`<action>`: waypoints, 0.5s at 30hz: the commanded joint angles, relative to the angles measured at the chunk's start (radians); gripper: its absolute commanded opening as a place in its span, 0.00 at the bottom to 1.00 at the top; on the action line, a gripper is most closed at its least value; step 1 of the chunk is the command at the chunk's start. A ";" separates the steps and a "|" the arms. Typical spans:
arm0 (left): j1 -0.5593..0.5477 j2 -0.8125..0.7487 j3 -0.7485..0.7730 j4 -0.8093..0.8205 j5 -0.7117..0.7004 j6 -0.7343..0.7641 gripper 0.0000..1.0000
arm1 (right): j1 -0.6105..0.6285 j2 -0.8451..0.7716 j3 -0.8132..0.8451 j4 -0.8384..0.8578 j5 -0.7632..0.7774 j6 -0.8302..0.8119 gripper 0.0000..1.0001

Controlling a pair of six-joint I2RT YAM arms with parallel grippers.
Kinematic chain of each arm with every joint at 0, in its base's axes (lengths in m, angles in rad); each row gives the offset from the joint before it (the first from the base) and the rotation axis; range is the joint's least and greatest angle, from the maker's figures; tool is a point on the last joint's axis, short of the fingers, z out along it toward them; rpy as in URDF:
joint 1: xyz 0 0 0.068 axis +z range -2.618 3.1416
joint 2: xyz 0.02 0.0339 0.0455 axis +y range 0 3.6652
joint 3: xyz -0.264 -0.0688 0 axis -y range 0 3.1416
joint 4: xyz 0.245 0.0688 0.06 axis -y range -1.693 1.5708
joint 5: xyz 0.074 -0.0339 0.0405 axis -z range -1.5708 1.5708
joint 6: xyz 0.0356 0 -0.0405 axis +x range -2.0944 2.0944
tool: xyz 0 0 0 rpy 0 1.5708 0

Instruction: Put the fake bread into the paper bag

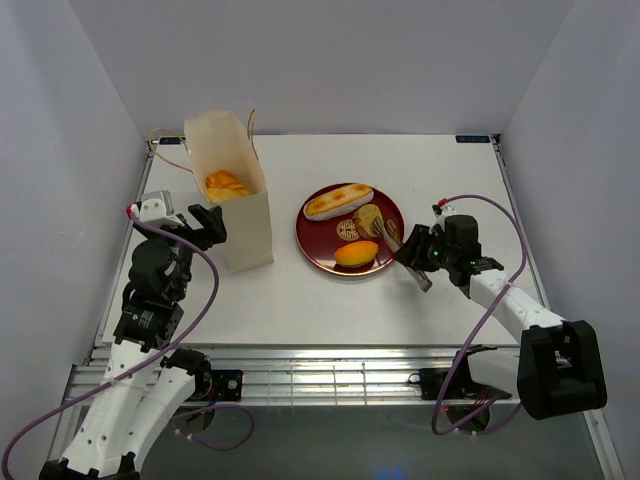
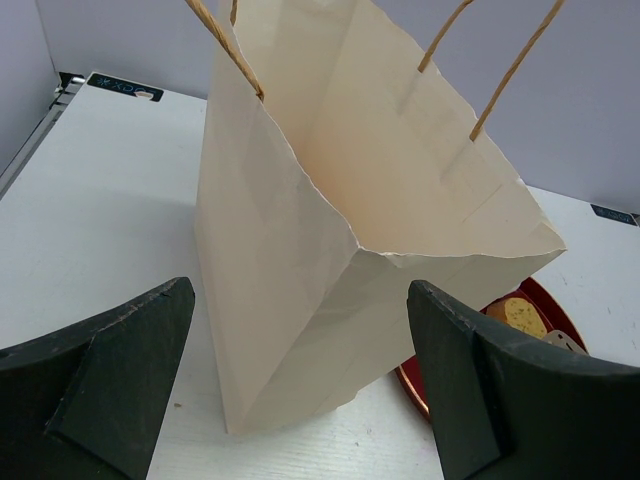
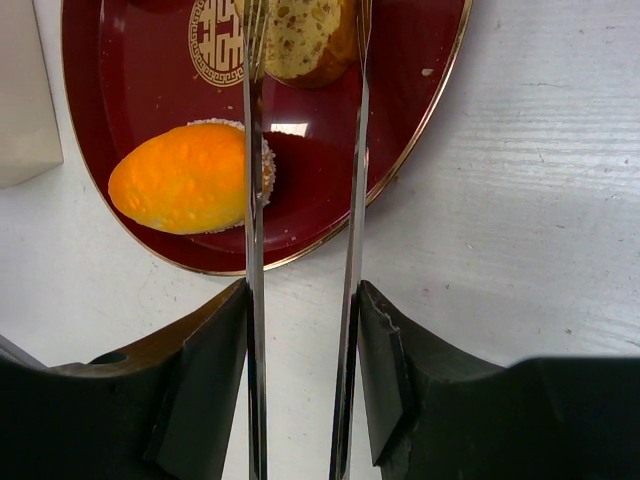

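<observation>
**Tongs on a speckled pastry, bag standing to the left**

The right gripper [image 3: 300, 295] is clamped on a pair of silver metal tongs [image 3: 254, 200], its two dark fingers pressing the thin arms from outside. The arms run almost parallel with a narrow gap between them. At their far end they lie along either side of a tan speckled pastry [image 3: 303, 35] on the dark red round plate with a gold rim [image 3: 150, 60]. I cannot tell whether the pastry is lifted off the plate.

Just left of the tongs lies an oval orange bun [image 3: 185, 178], also on the plate, with the left arm crossing its edge. The top view shows a long cream-striped roll [image 1: 338, 201] at the plate's far side, apart from the tongs.

The tall cream-beige paper bag with brown string handles [image 1: 240, 225] stands upright on the white table [image 1: 450, 180], just beside the plate's left rim. Its mouth is open, and a glossy golden-orange pastry [image 1: 227, 184] shows inside it.

The left gripper [image 2: 300, 290] is spread wide and has hold of nothing. It faces the near left corner of the bag, one black finger [image 2: 120, 380] to each side of that corner in its own camera. From the top view it sits close against the bag's left wall; I cannot tell whether it touches.
</observation>
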 commanded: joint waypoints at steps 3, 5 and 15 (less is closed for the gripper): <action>-0.004 -0.009 0.009 0.002 0.011 -0.003 0.98 | -0.007 0.018 0.000 0.088 -0.036 0.017 0.50; -0.004 -0.009 0.009 0.002 0.010 -0.003 0.98 | -0.007 0.027 0.004 0.090 -0.039 0.018 0.50; -0.005 -0.013 0.008 0.002 0.005 -0.002 0.98 | -0.007 0.041 0.038 0.073 -0.054 0.012 0.36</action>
